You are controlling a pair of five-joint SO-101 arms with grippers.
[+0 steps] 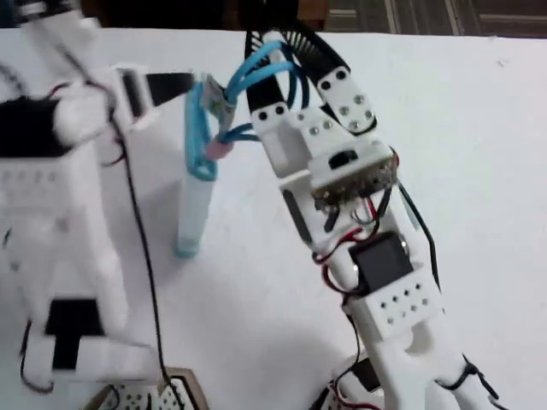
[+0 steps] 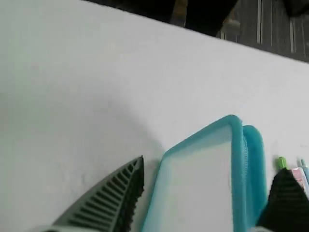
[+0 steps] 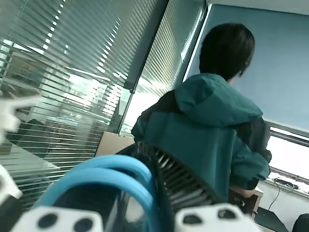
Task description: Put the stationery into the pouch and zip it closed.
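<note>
**Pouch on edge between both arms**
The left gripper [image 2: 207,193], jaws wide, straddles the pouch [image 1: 195,196]. The pouch's long axis runs back toward the arm bases. The right gripper [image 1: 278,73] sits at its far end, its hold unclear. Stationery [image 2: 293,170] tips lie just beside. White table [image 1: 479,128]; blinds [image 3: 72,58] beyond.

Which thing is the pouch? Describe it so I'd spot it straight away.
On the white table, look between the left arm and the right arm. The pouch is there, turned on its narrow edge, a long, pale, see-through case. Its bright blue trim sets it apart from the white arms.
</note>
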